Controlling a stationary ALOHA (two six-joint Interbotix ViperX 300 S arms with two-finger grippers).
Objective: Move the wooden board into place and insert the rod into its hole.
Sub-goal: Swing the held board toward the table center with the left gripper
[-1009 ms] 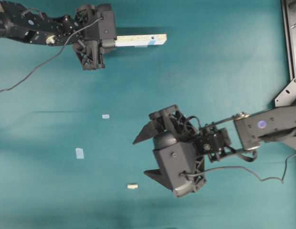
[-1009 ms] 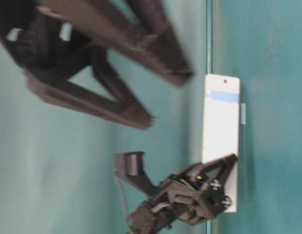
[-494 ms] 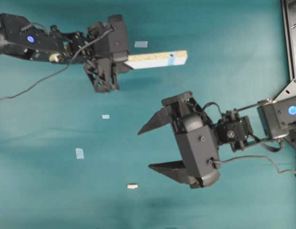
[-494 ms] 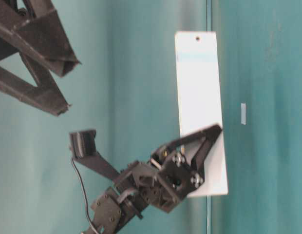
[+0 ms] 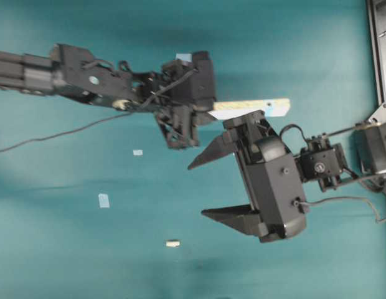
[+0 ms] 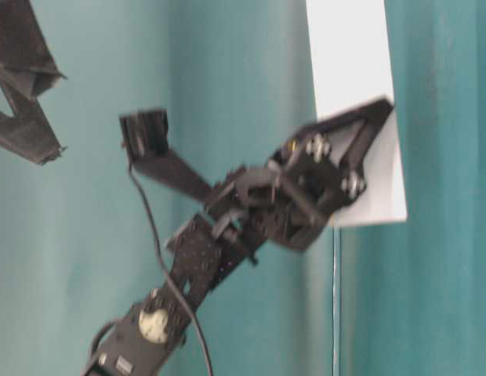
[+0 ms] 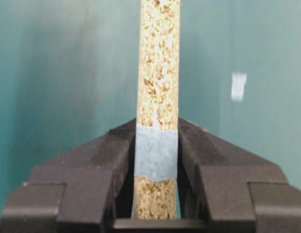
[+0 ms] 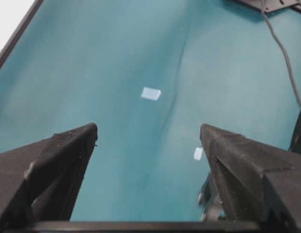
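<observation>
Teal felt table (image 5: 68, 249); L end effector (image 7: 155, 160) clamps speckled particleboard wooden board (image 7: 159, 63); R end effector (image 8: 148, 141) wide open, empty.

Overhead: left gripper (image 5: 208, 112) reaches in from the left, clamped on one end of the wooden board (image 5: 255, 107), which sticks out to the right, off the table (image 5: 68, 237). Right gripper (image 5: 208, 187) just below the board, jaws spread wide, pointing left, its top finger overlapping the board's lower edge. Rod (image 5: 172, 243) lies on the table lower centre, left of the right gripper, well apart. Tape patches (image 5: 104, 200) lie further left
</observation>
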